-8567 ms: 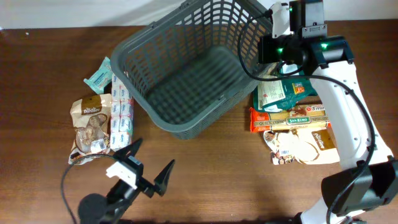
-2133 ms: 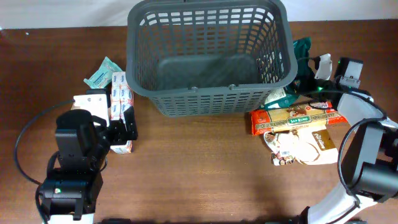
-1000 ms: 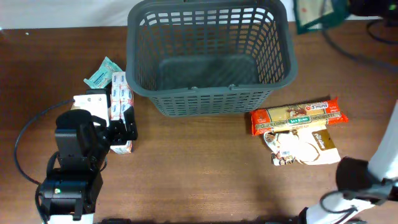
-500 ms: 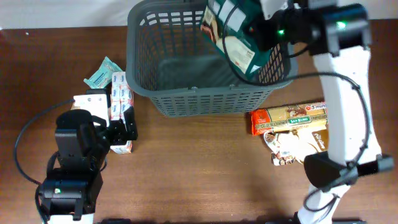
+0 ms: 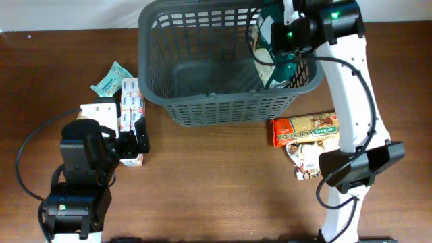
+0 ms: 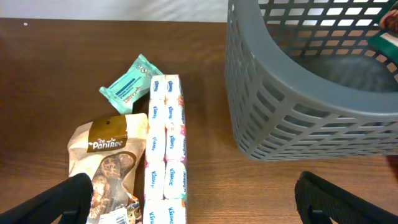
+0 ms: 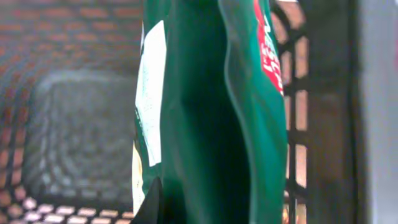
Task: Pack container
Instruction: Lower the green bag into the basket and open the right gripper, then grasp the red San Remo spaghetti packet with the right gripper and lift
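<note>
The basket (image 5: 223,111) stands on the table (image 5: 223,182) at the far middle, mouth up, its long axis running left to right in the overhead view and one long wall facing the arms. The right gripper (image 5: 278,35) hangs over the basket's right end, clamped on the top of a green packet (image 5: 275,71). The packet dangles inside the basket close to the right wall. The right wrist view shows the packet (image 7: 205,112) edge-on above the basket floor (image 7: 74,137). The left gripper (image 5: 135,138) hangs high at the table's left with its fingers spread wide and nothing between them, over the near end of a row of tissue packs (image 6: 166,149). Left of the tissues lie a brown snack bag (image 6: 109,162) and, further back, a teal wipes pack (image 6: 129,90). Right of the basket, near its front corner, lie an orange box (image 5: 304,128) and, touching it on the near side, a cream bag (image 5: 307,160).
</note>
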